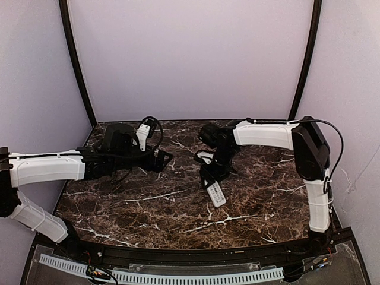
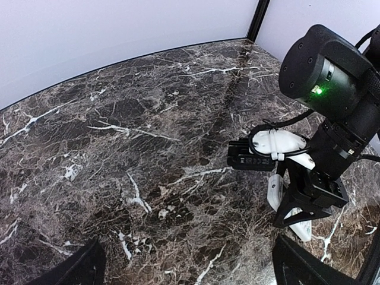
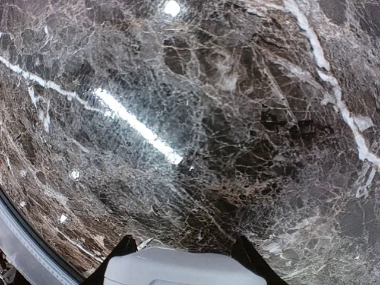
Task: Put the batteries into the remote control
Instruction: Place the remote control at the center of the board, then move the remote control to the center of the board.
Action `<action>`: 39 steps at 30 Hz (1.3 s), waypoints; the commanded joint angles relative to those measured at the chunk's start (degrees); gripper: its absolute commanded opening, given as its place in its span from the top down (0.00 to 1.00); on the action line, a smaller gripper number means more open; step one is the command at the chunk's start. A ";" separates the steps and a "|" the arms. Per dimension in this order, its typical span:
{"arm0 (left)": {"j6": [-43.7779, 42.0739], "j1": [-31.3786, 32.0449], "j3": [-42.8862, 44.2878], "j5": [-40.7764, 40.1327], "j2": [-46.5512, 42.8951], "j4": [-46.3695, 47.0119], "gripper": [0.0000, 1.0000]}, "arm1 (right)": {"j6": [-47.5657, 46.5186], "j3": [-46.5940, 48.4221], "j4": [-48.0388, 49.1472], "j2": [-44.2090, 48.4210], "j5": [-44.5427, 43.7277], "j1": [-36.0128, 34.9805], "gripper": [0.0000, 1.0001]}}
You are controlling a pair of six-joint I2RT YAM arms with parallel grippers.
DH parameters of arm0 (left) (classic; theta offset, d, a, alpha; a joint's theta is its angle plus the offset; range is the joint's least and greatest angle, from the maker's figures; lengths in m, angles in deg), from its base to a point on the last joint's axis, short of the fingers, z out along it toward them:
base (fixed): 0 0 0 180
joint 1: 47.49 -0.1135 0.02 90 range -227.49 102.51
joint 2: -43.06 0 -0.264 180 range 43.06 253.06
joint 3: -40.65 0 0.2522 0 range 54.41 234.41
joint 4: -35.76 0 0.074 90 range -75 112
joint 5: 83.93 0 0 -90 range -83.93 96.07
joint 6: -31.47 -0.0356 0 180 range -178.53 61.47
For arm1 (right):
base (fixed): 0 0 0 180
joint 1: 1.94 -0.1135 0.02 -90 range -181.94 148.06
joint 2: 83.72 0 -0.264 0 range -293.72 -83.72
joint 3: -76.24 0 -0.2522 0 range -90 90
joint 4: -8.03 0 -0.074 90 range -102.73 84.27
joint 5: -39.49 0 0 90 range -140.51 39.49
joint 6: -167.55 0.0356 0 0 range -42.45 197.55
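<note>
- The slim white rectangular plastic remote control (image 1: pixel 217 193) sits right of the table's middle. It slants toward the near edge, with its button rows facing up in the overhead view.
- Its far end is pinched between the fingers of the right arm's black two-finger gripper (image 1: pixel 209 180), which comes at it from above. Can't tell whether the near end touches the dark brown white-veined marble table (image 1: pixel 148 208).
- The right wrist view only shows a plain white end wedged between two dark fingers.
- The left arm's black gripper (image 1: pixel 166 159) hangs further back on the left, well apart from the remote, jaws spread wide and holding nothing.

One overhead view, two wrist close-ups
</note>
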State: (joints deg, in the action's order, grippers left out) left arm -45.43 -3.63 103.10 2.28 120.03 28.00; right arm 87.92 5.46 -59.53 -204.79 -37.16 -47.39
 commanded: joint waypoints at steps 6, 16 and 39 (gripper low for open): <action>-1.71 -0.40 -1.04 -1.80 0.56 1.23 0.02 | 1.00 4.90 4.50 -8.23 -7.57 2.96 0.51; -4.13 -0.68 -0.39 -5.14 -0.33 0.01 0.01 | 2.07 9.41 4.83 -11.29 -7.77 4.63 0.36; -2.65 -1.12 2.47 -3.24 2.16 -4.12 0.01 | -2.99 -23.31 20.59 11.86 -14.55 11.87 0.15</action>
State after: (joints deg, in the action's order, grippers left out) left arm -48.73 -4.26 103.56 -1.50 121.36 27.19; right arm 86.33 -14.08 -42.29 -191.13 -48.09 -35.04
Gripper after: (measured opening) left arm 0.986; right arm 0.848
